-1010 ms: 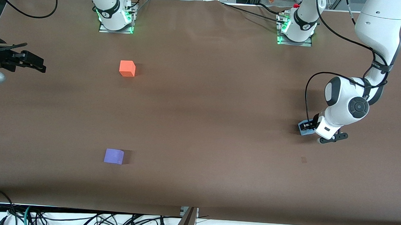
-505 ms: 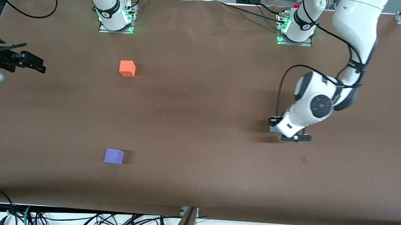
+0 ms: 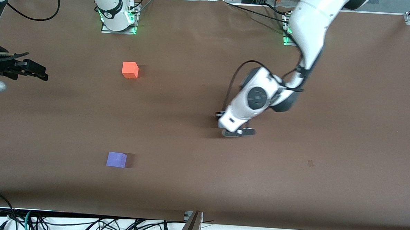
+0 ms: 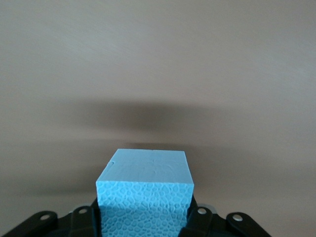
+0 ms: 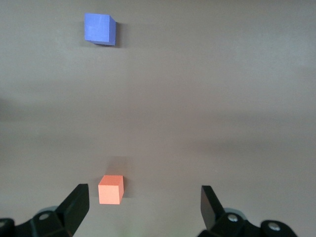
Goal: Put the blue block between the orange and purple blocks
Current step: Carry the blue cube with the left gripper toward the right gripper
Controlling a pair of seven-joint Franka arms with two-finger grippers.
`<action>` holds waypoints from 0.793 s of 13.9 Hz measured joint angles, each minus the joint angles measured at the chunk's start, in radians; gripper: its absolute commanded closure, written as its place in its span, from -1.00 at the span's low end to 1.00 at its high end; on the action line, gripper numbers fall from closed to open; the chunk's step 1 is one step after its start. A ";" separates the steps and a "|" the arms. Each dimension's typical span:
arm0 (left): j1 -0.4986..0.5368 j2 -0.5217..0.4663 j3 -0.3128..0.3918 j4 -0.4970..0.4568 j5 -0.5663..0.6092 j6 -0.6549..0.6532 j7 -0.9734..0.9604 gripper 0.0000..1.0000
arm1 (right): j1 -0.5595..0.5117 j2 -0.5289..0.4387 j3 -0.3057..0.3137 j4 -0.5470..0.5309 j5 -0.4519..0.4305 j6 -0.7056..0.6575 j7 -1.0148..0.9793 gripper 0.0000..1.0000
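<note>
The left gripper [image 3: 222,117] hangs over the middle of the brown matte table [image 3: 188,183], jaws clamped on the small light sky-blue matte cube [image 4: 144,190], which is off the surface. From it, the bright orange matte cube [image 3: 130,70] lies at about ten o'clock in the front view and the violet-purple matte cube [image 3: 116,159] at about eight o'clock, nearer the front camera. The right gripper [image 5: 143,205] waits at the right arm's end of the table, jaws spread wide and holding nothing.
</note>
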 measured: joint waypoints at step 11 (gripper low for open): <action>-0.374 0.173 0.238 0.239 0.034 0.022 -0.295 -1.00 | -0.013 0.116 0.001 -0.005 0.012 0.021 -0.006 -1.00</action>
